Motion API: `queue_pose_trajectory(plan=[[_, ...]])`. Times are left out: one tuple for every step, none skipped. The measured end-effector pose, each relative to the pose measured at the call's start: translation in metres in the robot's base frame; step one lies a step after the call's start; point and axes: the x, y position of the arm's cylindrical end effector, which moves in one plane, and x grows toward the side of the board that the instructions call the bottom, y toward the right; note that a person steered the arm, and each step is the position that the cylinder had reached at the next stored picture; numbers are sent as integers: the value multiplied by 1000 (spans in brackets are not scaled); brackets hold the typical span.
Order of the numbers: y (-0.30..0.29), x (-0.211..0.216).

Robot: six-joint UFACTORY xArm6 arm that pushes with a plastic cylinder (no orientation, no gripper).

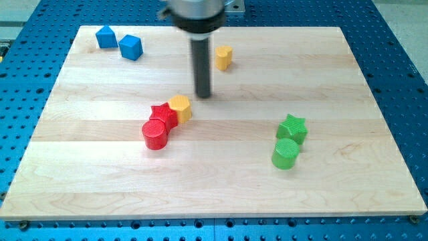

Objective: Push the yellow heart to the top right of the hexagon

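- Tool here means a plain dark rod with no jaws, so there is nothing to part or clamp; my tip [203, 95] rests on the bench [348, 181] near its middle, just up and right of the yellow hexagon [180, 107], with a small gap between them.
- Yellow heart [224, 57], as I read its shape, stands well apart near the bench's top edge, up and right of my tip and touching nothing.
- Hexagon sits against a red star [162, 114], which in turn touches a red cylinder [155, 134] lower and to the left.
- Risk: my tip stands between heart and hexagon, on the wrong side for pushing the heart down. Going straight up at it would likely shove it toward the top edge.
- Risk: a small rounded block may slip off the rod sideways if struck off centre.
- Risk: overshooting would knock the hexagon and drag the red pair along, shifting the reference.
- Further out, a green star [292, 127] and green cylinder [285, 153] stand toward the right edge, and two blue blocks [119, 41] by the top-left corner; none lies in the likely path.
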Motion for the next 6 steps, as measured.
queue_pose_trajectory(plan=[[70,-49],[61,-110],[-20,-68],[-87,15],[-69,5],[-65,4]])
